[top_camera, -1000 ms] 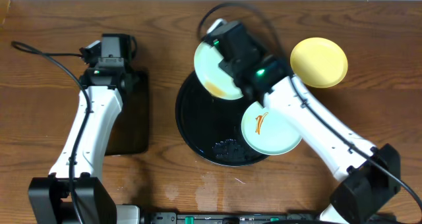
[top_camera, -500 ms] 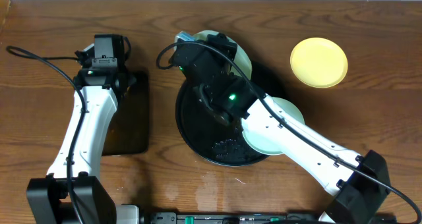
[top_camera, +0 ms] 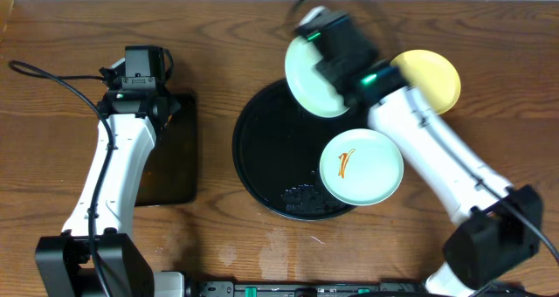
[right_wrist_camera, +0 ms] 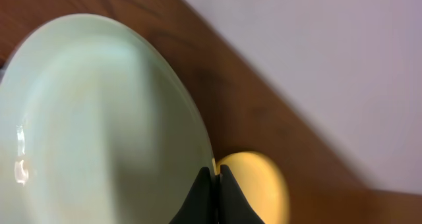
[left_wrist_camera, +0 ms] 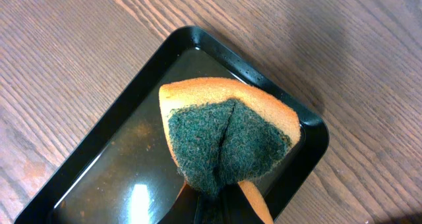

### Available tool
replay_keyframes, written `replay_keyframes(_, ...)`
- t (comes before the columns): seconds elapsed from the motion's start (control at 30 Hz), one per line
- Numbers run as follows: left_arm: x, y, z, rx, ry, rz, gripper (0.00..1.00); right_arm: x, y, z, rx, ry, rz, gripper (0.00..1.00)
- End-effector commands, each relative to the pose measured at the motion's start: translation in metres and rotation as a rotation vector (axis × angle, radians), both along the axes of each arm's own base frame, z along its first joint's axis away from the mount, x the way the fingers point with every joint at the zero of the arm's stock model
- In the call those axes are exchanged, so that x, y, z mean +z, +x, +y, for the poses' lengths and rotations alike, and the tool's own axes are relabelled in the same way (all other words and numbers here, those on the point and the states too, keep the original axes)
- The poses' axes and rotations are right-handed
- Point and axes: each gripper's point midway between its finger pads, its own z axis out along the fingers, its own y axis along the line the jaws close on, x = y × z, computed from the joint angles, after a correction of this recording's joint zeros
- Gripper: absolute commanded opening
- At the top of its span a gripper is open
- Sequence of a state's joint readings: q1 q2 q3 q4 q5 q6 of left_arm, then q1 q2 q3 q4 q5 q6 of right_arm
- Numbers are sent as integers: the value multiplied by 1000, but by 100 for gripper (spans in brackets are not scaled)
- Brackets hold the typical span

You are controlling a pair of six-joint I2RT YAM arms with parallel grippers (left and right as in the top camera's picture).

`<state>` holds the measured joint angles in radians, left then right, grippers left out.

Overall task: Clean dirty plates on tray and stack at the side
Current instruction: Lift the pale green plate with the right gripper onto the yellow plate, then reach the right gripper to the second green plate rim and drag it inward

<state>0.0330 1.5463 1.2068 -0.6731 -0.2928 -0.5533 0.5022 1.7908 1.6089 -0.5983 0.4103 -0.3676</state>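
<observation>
1. Overhead: we judge the stacking step to be in hand. The right tool (top_camera: pixel 336 61) grips a mint plate (top_camera: pixel 310 86) by its rim, over the far rim of the round tray (top_camera: pixel 266 157). It is just beside the yellow plate (top_camera: pixel 434 92), which lies on the desk (top_camera: pixel 236 35) toward the far right corner. A second mint plate (top_camera: pixel 360 166), smeared orange, lies at the tray's near right rim. The right arm reaches diagonally from the near right corner. The left arm stretches toward the far edge, with the left tool (top_camera: pixel 141 74) over the small rectangular tray (top_camera: pixel 170 162).
2. Left wrist: the left tool is clamped on a sponge (left_wrist_camera: pixel 227 135), green scrub side up, hanging above the small rectangular tray.
3. Right wrist: the fingers (right_wrist_camera: pixel 203 194) pinch the tilted mint plate's rim. Its face looks clean, though blurred, and the yellow plate shows just beyond. The next move calls for carrying the mint plate over the yellow plate, levelling it, and lowering it before letting go.
</observation>
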Motion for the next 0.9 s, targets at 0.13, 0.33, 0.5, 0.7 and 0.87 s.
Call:
replay_keyframes(0.13,12,4,3,16,3,-36,8,-2,19,-100,-120,784,246,1)
replay_keyframes(0.33,12,5,3,16,2,-39,8,-22,3,-226,-394,857,251,1)
replay_keyframes(0.5,13,6,3,16,2,-44,8,-62,-15,-276,-544,849,255,1)
replay_keyframes(0.7,14,8,3,16,3,-54,8,-107,-17,-301,-733,859,174,1)
replay_keyframes(0.87,14,8,3,16,3,-54,7,-127,-6,-312,-804,914,79,1)
